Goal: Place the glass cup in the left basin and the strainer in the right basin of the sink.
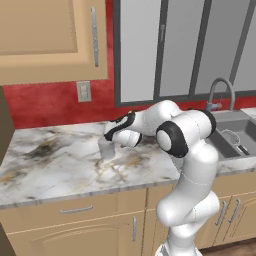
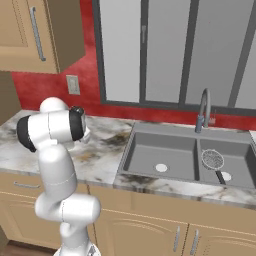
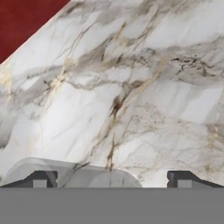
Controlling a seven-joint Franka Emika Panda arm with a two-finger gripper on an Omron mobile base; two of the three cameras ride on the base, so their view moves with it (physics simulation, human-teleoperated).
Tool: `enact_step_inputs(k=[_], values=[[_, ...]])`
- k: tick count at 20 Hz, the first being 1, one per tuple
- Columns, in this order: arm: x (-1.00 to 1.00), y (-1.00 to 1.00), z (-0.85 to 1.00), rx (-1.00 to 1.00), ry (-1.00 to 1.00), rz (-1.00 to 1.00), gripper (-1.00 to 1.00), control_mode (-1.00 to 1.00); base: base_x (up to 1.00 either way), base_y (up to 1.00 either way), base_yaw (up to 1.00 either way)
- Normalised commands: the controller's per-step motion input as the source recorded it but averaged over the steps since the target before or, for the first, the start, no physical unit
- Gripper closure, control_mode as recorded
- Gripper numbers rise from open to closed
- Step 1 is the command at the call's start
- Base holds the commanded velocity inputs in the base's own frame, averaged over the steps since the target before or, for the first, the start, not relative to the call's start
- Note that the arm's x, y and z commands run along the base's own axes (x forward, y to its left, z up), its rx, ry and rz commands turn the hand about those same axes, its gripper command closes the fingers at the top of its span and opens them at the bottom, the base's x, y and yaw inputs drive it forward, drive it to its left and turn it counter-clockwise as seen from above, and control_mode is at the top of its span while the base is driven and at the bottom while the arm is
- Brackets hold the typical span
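One glass cup (image 1: 106, 149) lies on the marble counter (image 1: 45, 170), left of the sink (image 2: 145, 132), under the pincer (image 1: 107, 142), whose jaws stand wide apart. The left basin (image 2: 150, 155) holds nothing; one strainer (image 2: 212, 159) lies in the right basin (image 2: 237, 167).

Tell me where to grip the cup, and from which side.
Grip the cup across its side wall near mid-length, coming down from above. It lies on its side on the counter with the open end effector right over it; the wall is round and plain, so its two long sides would probably do.
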Motion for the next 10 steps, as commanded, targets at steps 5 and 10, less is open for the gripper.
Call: enact_step_inputs(k=[5,10], values=[[0.0,0.23,-0.09,0.0,0.03,0.0,1.0,-1.0,0.0,0.0,0.0],[-0.1,0.01,-0.12,0.0,0.0,0.0,1.0,-1.0,0.0,0.0,0.0]])
